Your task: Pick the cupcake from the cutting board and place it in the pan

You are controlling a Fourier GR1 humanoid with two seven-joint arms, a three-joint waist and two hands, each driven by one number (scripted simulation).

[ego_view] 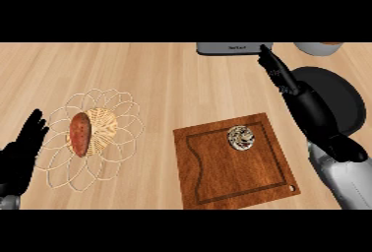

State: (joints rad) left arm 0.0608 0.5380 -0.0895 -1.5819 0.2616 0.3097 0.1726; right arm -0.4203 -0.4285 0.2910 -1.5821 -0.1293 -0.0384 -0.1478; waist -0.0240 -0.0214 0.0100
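With the left hand (22,152) resting open at the left edge, the pale round cupcake (240,137) sits on the brown wooden cutting board (218,182), left and nearward of the closer, straight-fingered right hand (301,101) over the dark round pan (343,96).

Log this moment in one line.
cupcake: on board | pan: right of board | right robot hand: open, holding nothing | left robot hand: open, resting

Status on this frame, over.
Left hand open, resting. Right hand open, extended beside pan. Cupcake on cutting board, unheld. Right forearm partly hides pan.
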